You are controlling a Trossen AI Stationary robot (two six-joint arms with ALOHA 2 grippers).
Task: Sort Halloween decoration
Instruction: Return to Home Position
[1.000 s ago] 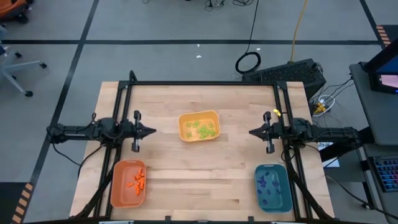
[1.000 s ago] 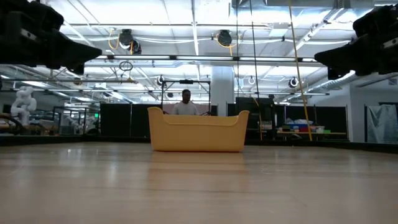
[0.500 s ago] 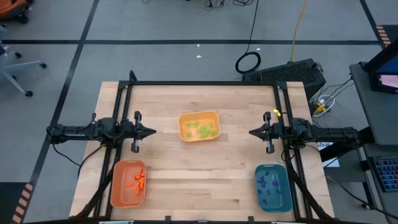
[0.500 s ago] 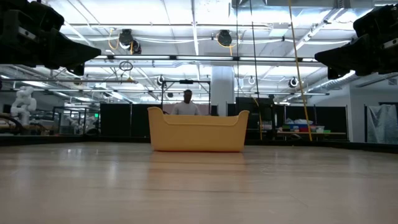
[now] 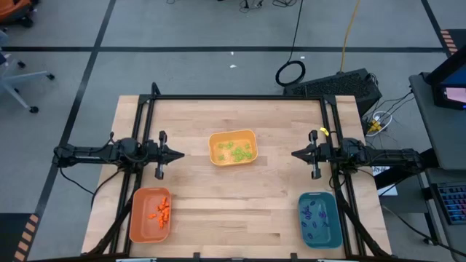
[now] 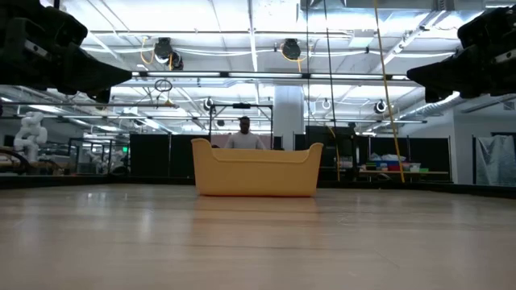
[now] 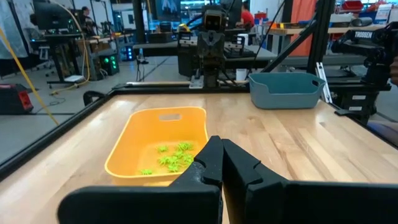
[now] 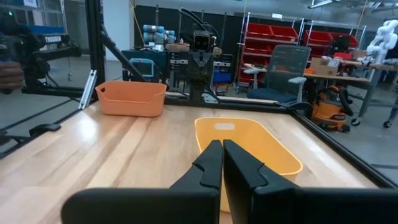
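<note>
At the middle of the desk (image 5: 247, 196): yellow tray (image 5: 233, 132), long side running from arm to arm, with low walls and rounded corners.
Yellow tray contents: light green pieces (image 5: 237, 151), a loose scatter on the tray's floor, thicker toward the right arm's half.
Look of the green ones: tiny and pale lime; in the left wrist view they have spiky, leggy outlines, each far smaller than the tray.
Orange tray (image 5: 142, 218): stands at the desk's corner on the left arm's side, at the lower edge of the high view, well apart from the yellow tray.
Orange tray contents: orange pieces (image 5: 162, 211), bunched in a short strip along the wall that faces the desk's middle. They nearly match the tray's colour.
Teal tray (image 5: 336, 218): stands at the matching corner on the right arm's side, also well apart from the yellow tray.
Teal tray contents: purple pieces (image 5: 314, 216), dark specks spread along the floor. Their shapes are too small to tell.
Left tool (image 5: 179, 153): hangs above the desk, near the yellow tray's end on that side but apart from it. It points toward the tray, its fingers pressed together with nothing between them.
Right tool (image 5: 294, 154): mirrors it at the tray's other end, likewise apart, fingers pressed together and holding nothing.
Beyond the desk: a person (image 6: 244, 133) shows behind the yellow tray in the low view.
</note>
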